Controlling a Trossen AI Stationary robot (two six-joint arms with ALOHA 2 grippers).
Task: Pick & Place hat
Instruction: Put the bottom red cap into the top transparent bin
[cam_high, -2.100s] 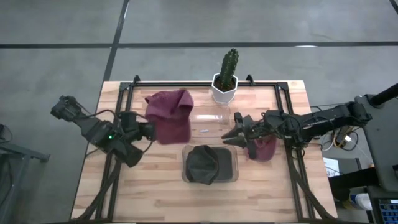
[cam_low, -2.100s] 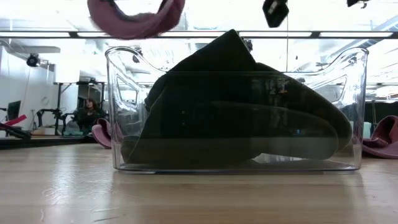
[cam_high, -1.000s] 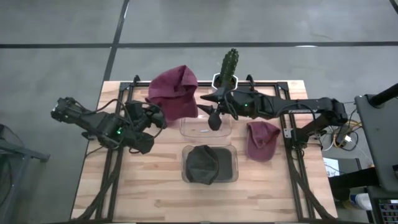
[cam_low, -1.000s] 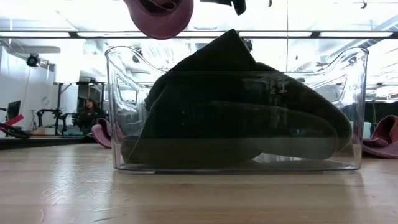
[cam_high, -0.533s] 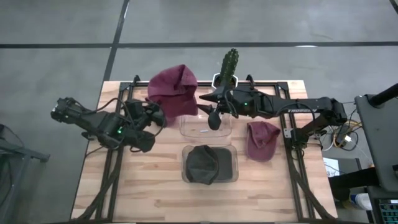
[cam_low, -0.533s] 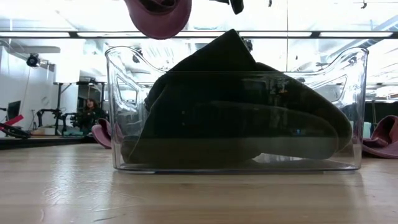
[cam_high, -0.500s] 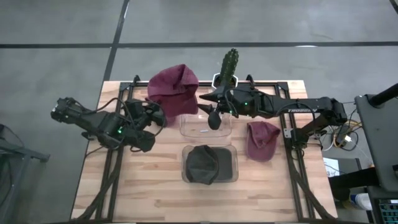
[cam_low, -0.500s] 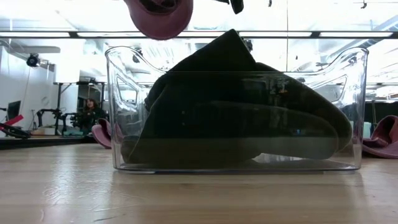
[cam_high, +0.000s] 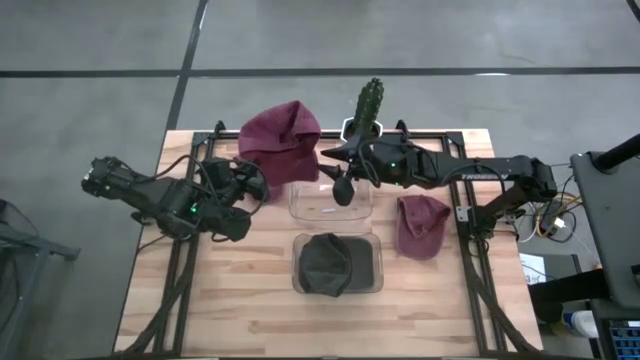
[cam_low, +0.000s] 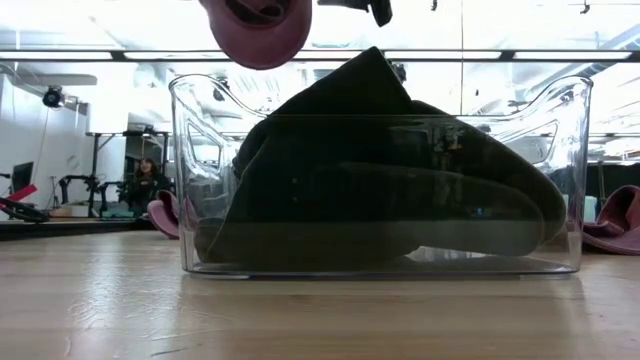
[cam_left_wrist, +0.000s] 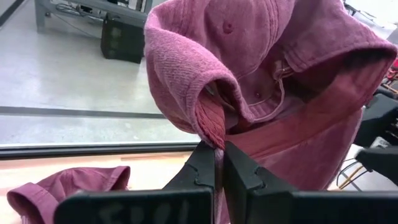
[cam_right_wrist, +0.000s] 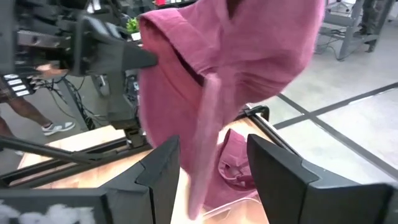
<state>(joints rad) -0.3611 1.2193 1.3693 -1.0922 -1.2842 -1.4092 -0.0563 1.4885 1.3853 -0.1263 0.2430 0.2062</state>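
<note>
While the left gripper (cam_left_wrist: 219, 163) is pinching an edge of the maroon hat (cam_high: 282, 143) between its closed fingers, the cloth is hanging in the air over the table's far-left part, just beside the empty clear bin (cam_high: 328, 199). From the left wrist view, the fingers are pressing together on a folded hem, with the rest of the hat bulging above them. The right gripper (cam_high: 338, 176) is reaching across from the right, sitting over the empty bin and close to the hanging hat; its fingers (cam_right_wrist: 283, 167) are standing partly apart, with a fold of the cloth dangling between them, though whether they are touching it is hard to judge. A second clear bin (cam_high: 338, 265) nearer the front is holding a dark hat (cam_low: 380, 170), which is filling most of it in the low view. Another maroon hat (cam_high: 421, 226) is lying flat on the table (cam_high: 250, 310) to the right of the bins. A potted cactus (cam_high: 364, 118) is standing at the far edge.
</note>
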